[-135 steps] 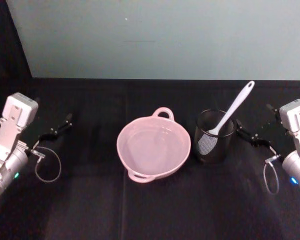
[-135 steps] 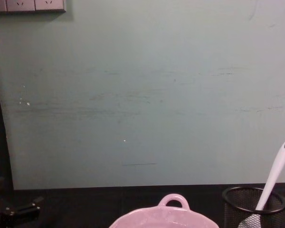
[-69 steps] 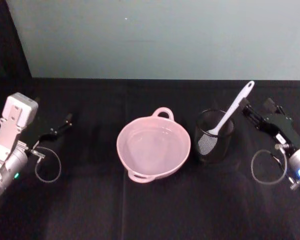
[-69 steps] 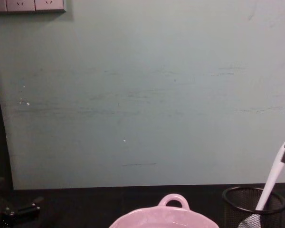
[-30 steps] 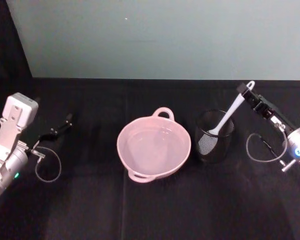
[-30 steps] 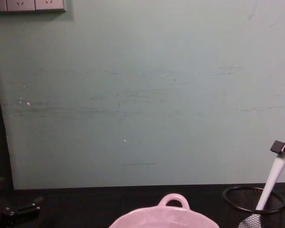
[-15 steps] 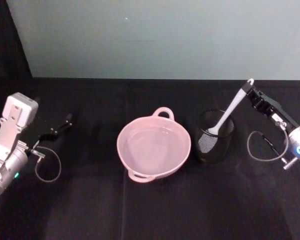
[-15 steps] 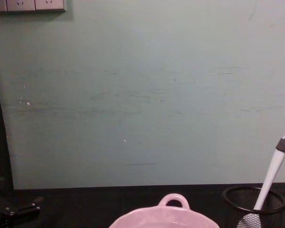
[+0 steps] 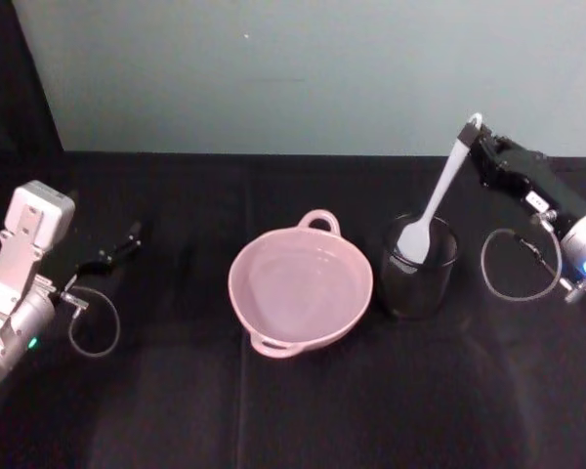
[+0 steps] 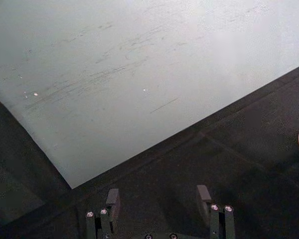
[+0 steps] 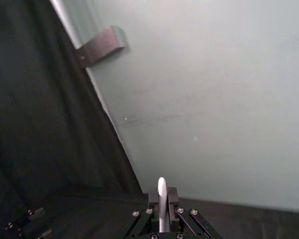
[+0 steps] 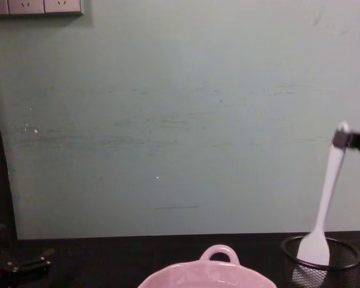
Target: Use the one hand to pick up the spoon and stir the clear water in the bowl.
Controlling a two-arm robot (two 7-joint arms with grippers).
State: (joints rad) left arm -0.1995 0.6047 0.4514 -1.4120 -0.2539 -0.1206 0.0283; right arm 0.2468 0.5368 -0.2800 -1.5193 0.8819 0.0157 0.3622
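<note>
Head view, left to right: the left gripper (image 9: pixel 117 246) idles at the frame's left edge, fingers apart and empty; the bowl (image 9: pixel 237 280) of clear water (image 9: pixel 298 285) sits at centre; at right, the right gripper (image 9: pixel 479 137) pinches the very tip of the spoon (image 9: pixel 444 186), whose blade hangs at the mesh cup (image 9: pixel 420 288)'s rim, not yet clear. Held so far from the blade, the spoon could swing, snag the rim and topple the cup.

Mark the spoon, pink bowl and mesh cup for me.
spoon (image 9: pixel 443 186), head view, middle of the handle.
pink bowl (image 9: pixel 236 283), head view, left rim.
mesh cup (image 9: pixel 416 293), head view, front wall.
</note>
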